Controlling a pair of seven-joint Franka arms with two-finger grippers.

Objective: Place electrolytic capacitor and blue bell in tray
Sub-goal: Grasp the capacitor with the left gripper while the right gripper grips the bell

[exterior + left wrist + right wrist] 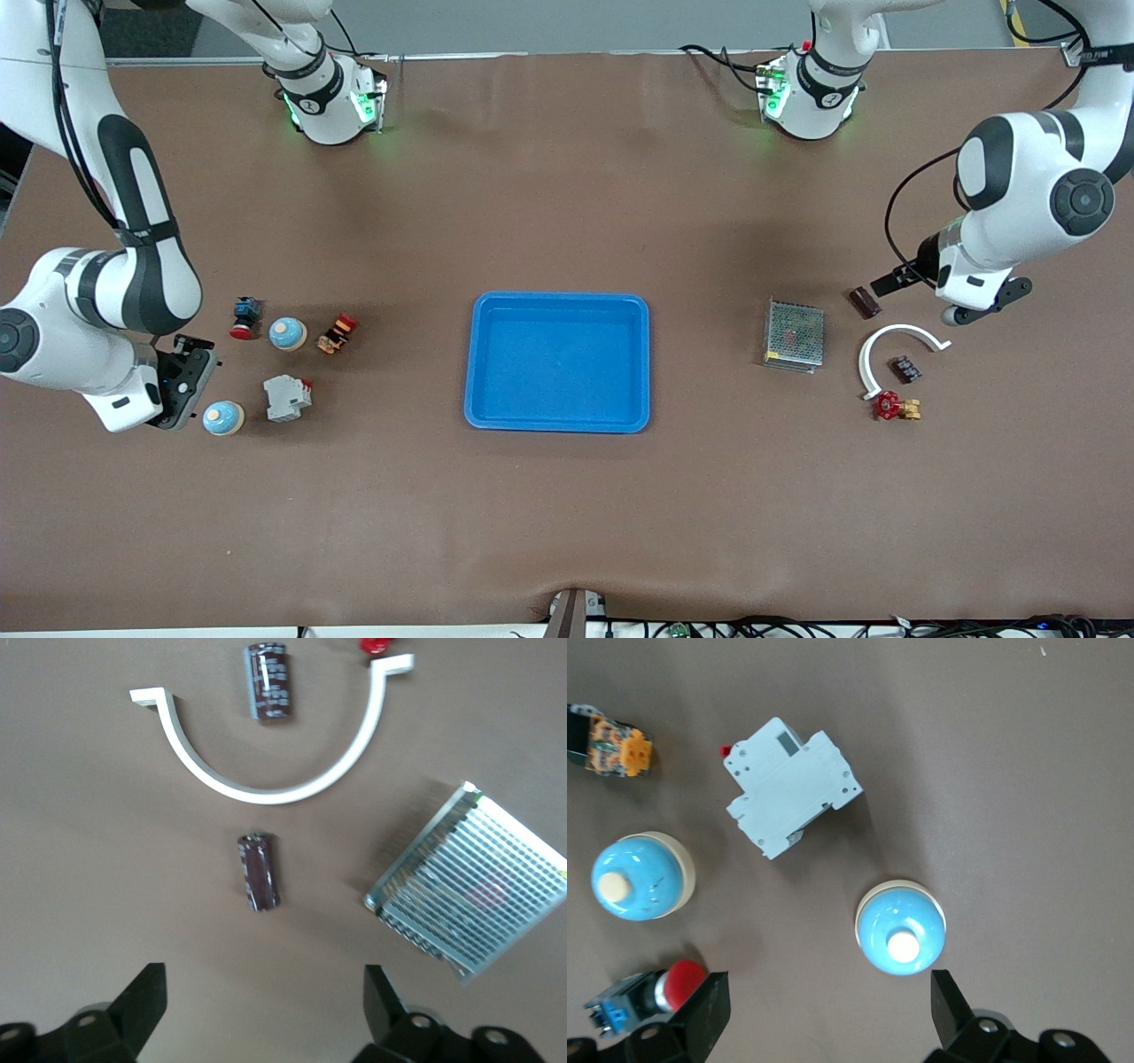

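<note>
The blue tray (pixel 496 361) lies mid-table with nothing in it. Two dark electrolytic capacitors lie at the left arm's end: one (pixel 866 302) (pixel 258 871) outside a white arc, one (pixel 904 369) (pixel 269 681) inside it. My left gripper (pixel 950 297) (pixel 264 992) hangs open above the table beside the outer capacitor and holds nothing. Two blue bells sit at the right arm's end, one (pixel 222 418) (pixel 901 927) nearer the front camera than the other (pixel 288 333) (pixel 641 876). My right gripper (pixel 184 383) (pixel 831 1001) hovers open beside the nearer bell, which lies close to one fingertip (pixel 948 1001).
A grey mesh box (pixel 794 335) (pixel 478 881), the white arc (pixel 895 335) (pixel 266 793) and a red valve (pixel 895 407) lie around the capacitors. A grey breaker (pixel 287 397) (pixel 793 785), a red push-button (pixel 245 317) (pixel 664 988) and an orange part (pixel 337 333) (pixel 611 744) lie by the bells.
</note>
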